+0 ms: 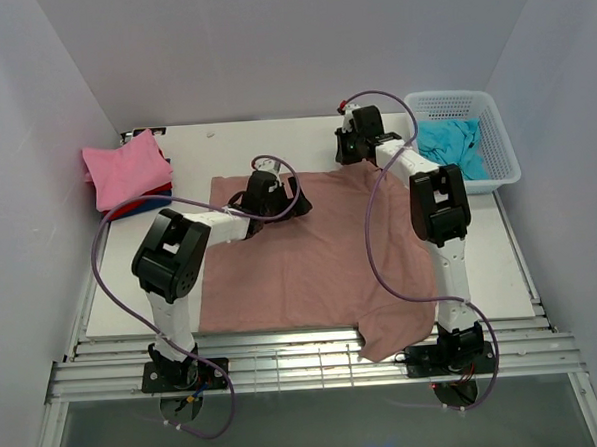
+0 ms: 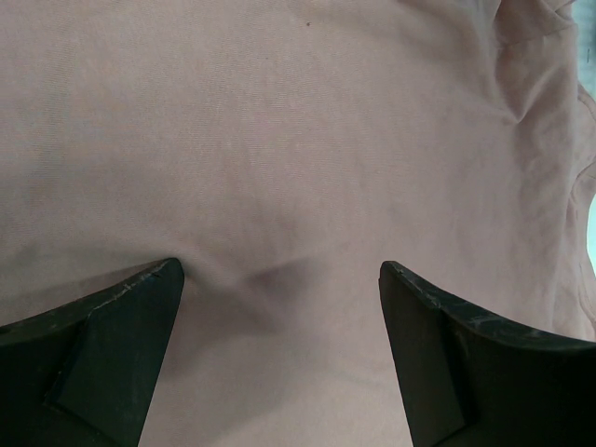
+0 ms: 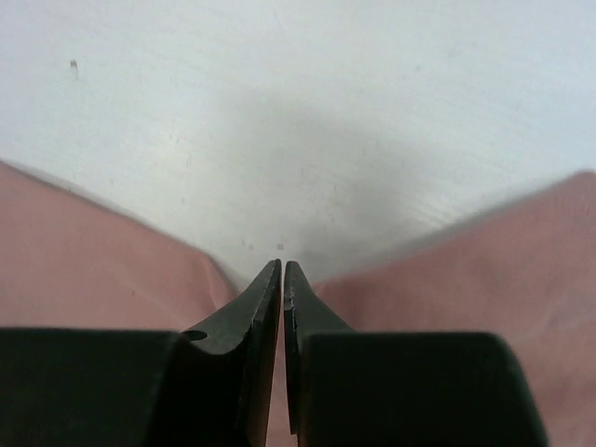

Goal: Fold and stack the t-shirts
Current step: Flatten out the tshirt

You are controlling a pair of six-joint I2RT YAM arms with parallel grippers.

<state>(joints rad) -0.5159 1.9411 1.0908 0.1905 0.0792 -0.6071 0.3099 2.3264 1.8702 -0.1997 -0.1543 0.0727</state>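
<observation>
A large dusty rose-brown t-shirt lies spread over the table, one corner hanging over the front edge. My left gripper is open and hovers low over its upper left part. In the left wrist view the gripper has only shirt cloth, with a small crease, between its fingers. My right gripper is at the shirt's far edge. In the right wrist view it is shut on a thin fold of the shirt. A bright pink shirt lies folded on red and dark blue ones at the back left.
A white lattice basket stands at the back right with a turquoise shirt in it. White walls close in the table on three sides. Bare white table shows beyond the right fingertips.
</observation>
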